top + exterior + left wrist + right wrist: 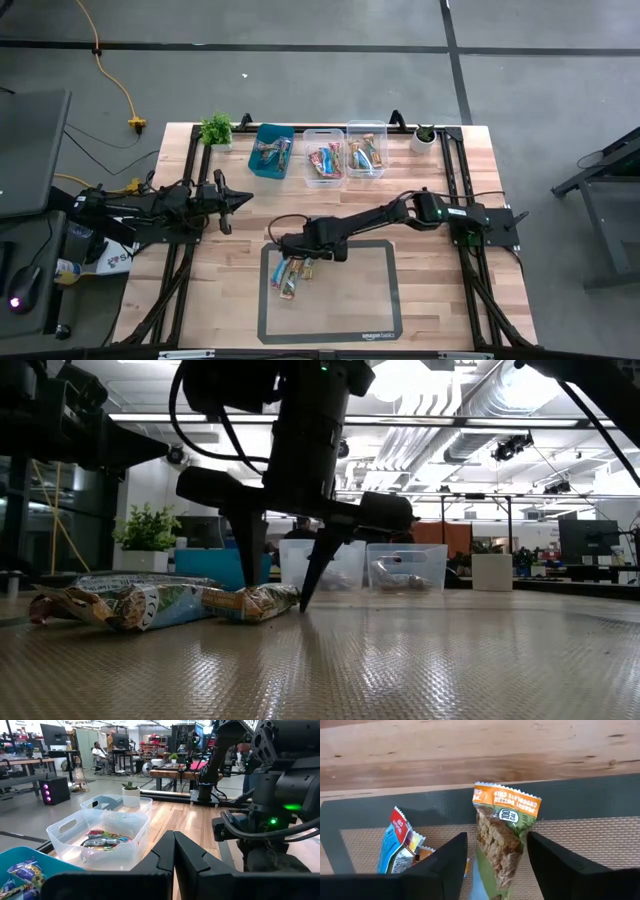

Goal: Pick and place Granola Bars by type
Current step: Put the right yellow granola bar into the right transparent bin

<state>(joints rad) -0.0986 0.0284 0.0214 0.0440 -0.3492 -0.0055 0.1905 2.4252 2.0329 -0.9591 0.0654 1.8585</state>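
- The right tool (pixel 297 252) hangs low over the far-left corner of the mat (pixel 380 300), fingers spread and straddling an orange-topped bar (pixel 504 840); on the low view the fingertips look down at mat level.
- That bar lies between the two fingers, with a blue and red wrapped bar (pixel 395 845) just beside it; a few Granola Bars (pixel 291 275) remain in this little pile on the mat.
- To grip well, I judge the fingers should close across the bar's narrow width, near its middle, so it does not swing or slip from one end.
- The neighbour is close to one finger; closing squarely should avoid pinching both wrappers.
- Foil is slick and crushable, so a firm but gentle squeeze suits it.
- Sorted bars already fill the teal bin (pixel 270 152) and two clear bins (pixel 345 150) at the desk's (pixel 430 330) far edge; a matching bin must be chosen.
- The left tool (pixel 238 200) waits at the desk's left side, fingers pressed together.
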